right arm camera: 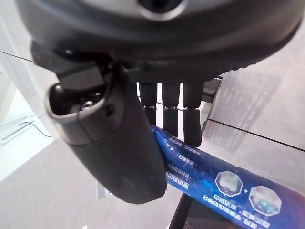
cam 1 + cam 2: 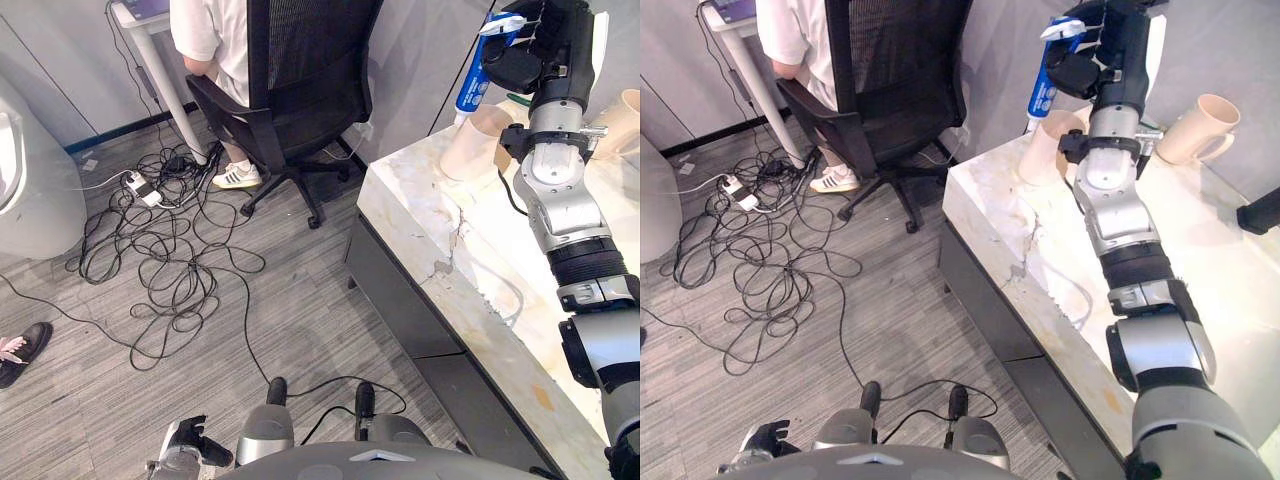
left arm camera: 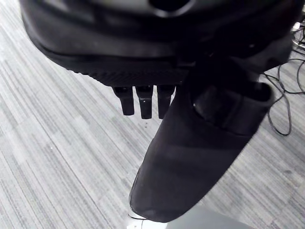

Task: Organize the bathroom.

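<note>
toothpaste tube (image 2: pixel 1043 90): blue with white cap, pinched in the raised right hand (image 2: pixel 1102 55), above a beige cup (image 2: pixel 1043 152)
beige cup: upright on the counter (image 2: pixel 1200 250)

Open marble tabletop (image 2: pixel 1200 270) lies bare toward the near edge, giving free passage. At the far end, a beige cup (image 2: pixel 1045 150) and a mug (image 2: pixel 1200 125) stand close together, crowding the space around the raised right hand (image 2: pixel 1095 55).

The right robot hand (image 2: pixel 1110 45) is dark and glossy, with a white side panel. Its arm runs in silver-grey shells, a ribbed black collar between them, toward 5 o'clock. The left robot hand (image 3: pixel 143 100) is black, with blunt fingertips.
</note>
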